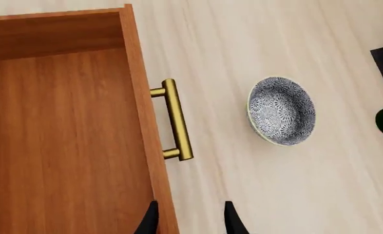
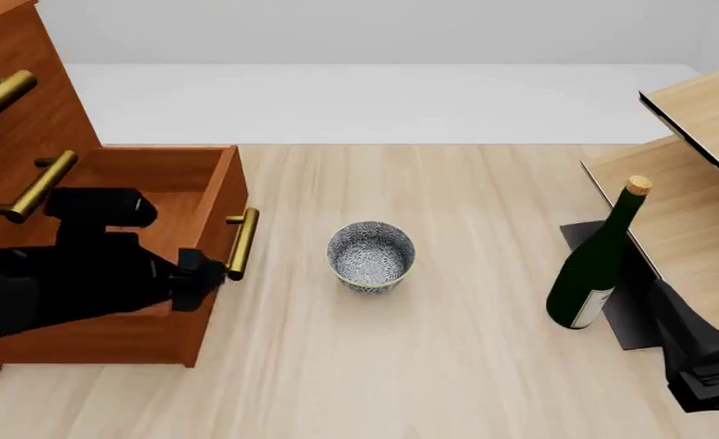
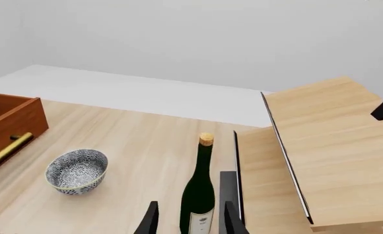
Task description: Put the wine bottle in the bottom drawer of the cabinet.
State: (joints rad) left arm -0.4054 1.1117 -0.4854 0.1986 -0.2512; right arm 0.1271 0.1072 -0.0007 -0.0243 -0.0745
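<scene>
The cabinet (image 2: 18, 119), reddish-brown with brass bar handles, stands at the desk's (image 2: 457, 366) left edge, upper fronts shut. Its bottom drawer (image 2: 165, 183) is pulled out over the desk, inside bare in the left wrist view (image 1: 61, 126), brass handle (image 2: 242, 242) on the front facing the desk's middle. Pale light-wood shelf unit (image 2: 689, 174) sits at the right edge, a dark flat base (image 2: 616, 302) under its near side. Left arm (image 2: 55, 283) lies across the open drawer; left gripper (image 2: 209, 272) is at the drawer's front panel just below the handle, and in its wrist view the fingertips (image 1: 151, 222) are spread and straddle the front panel's top edge, holding nothing. Right arm is low at the desk's near right corner; right gripper (image 3: 187, 222) has fingers spread, one on each side of the bottle's lower body in its wrist view, but whether they touch the glass I cannot tell. The wine bottle (image 2: 594, 261) stands upright on the desk near the right edge, just beside the shelf unit, cork up, white label low on the body, well apart from the drawer. Blue-patterned bowl (image 2: 370, 256) sits upright mid-desk, between drawer handle and bottle, nearer the handle.
</scene>
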